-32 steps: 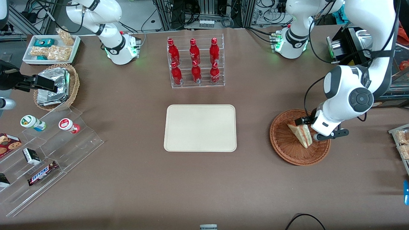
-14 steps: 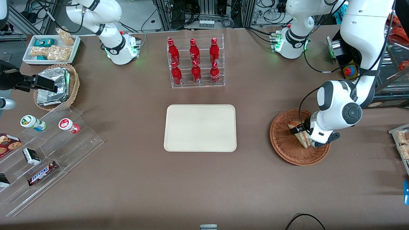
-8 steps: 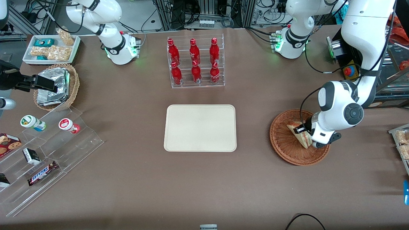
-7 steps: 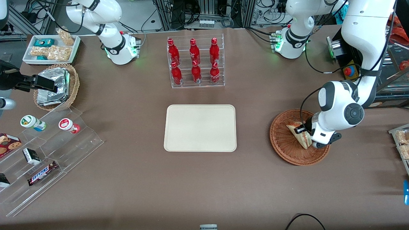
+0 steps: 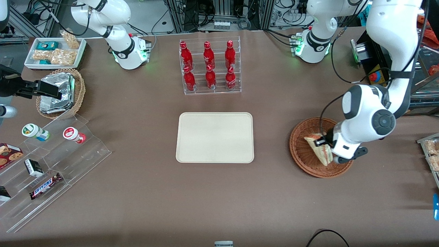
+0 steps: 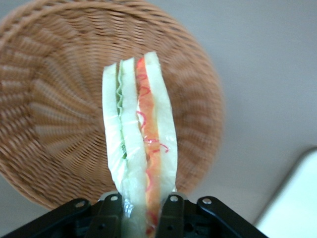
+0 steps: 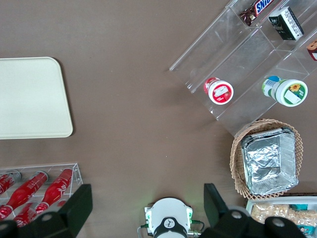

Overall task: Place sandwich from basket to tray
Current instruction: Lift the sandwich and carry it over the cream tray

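Note:
The sandwich (image 5: 319, 150), a pale bread wedge with a red-orange filling stripe, hangs a little above the reddish-brown wicker basket (image 5: 303, 156) at the working arm's end of the table. My gripper (image 5: 325, 143) is shut on it. In the left wrist view the black fingers (image 6: 111, 215) press both bread faces of the sandwich (image 6: 141, 144), with the basket (image 6: 54, 129) below it. The cream tray (image 5: 214, 137) lies flat at the table's middle, with nothing on it; its corner (image 6: 297, 198) shows in the wrist view.
A clear rack of red bottles (image 5: 209, 66) stands farther from the front camera than the tray. Toward the parked arm's end are a tan basket of foil packets (image 5: 60, 92), a white snack dish (image 5: 55, 52) and a clear stepped stand with snacks (image 5: 51, 161).
The gripper came down onto the sandwich in the basket and shut on it. Now it has lifted the sandwich slightly and shifted it toward the front camera.

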